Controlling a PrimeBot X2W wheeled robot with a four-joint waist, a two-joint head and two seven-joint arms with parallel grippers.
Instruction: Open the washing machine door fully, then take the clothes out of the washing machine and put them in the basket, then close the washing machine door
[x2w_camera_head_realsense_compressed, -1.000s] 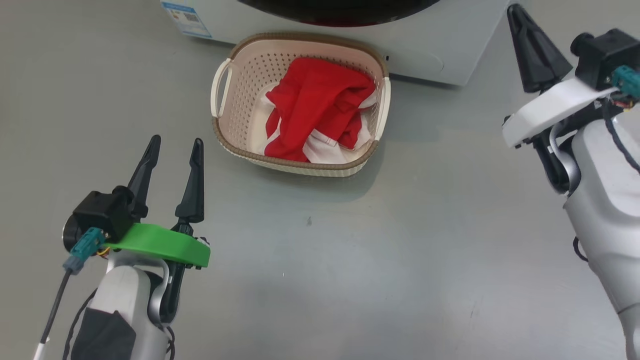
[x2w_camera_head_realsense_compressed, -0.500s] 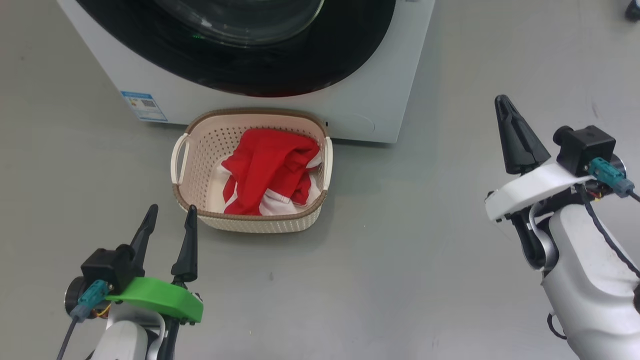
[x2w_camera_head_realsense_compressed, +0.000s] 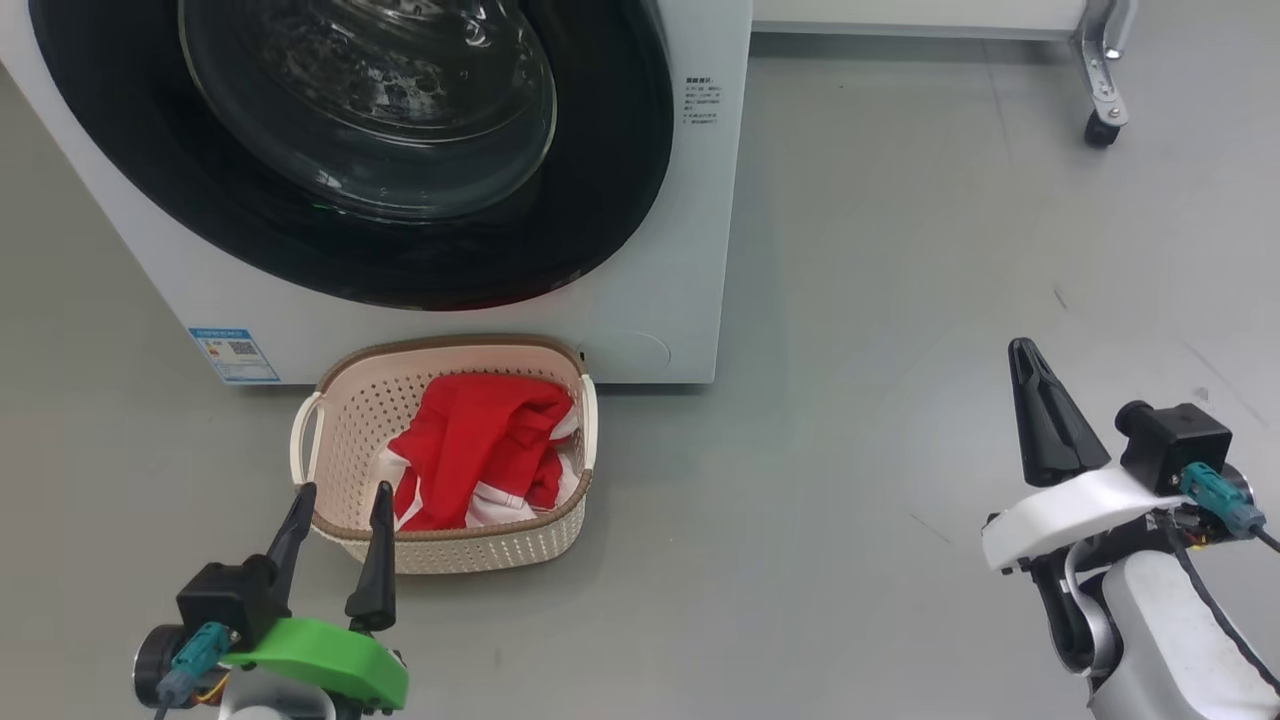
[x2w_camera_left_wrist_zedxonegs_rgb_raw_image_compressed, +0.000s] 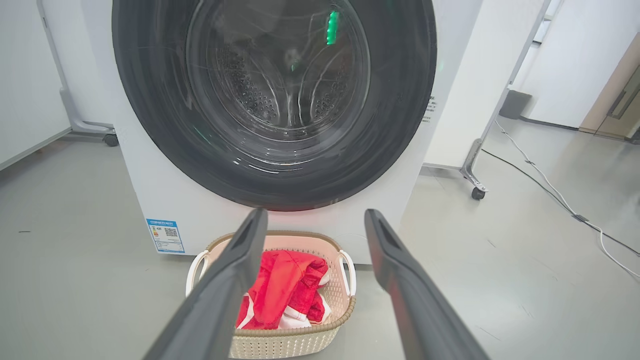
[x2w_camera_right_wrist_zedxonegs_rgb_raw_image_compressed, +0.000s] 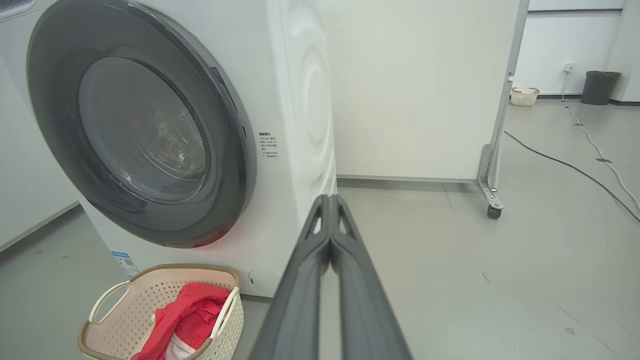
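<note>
The white washing machine fills the upper left, its black-rimmed glass door lying flush against the front. On the floor before it stands the cream basket holding red and white clothes. My left gripper hovers open just in front of the basket, nothing between its fingers. My right gripper is shut and empty, out over the floor to the right of the machine.
Grey floor spreads to the right of the machine. A white panel on castor wheels stands behind it. Cables trail across the floor further right. A bin and a second small basket sit by the far wall.
The head camera has tilted up, so much more of the machine's door comes into view and the basket sits lower in frame. Both grippers keep their states.
</note>
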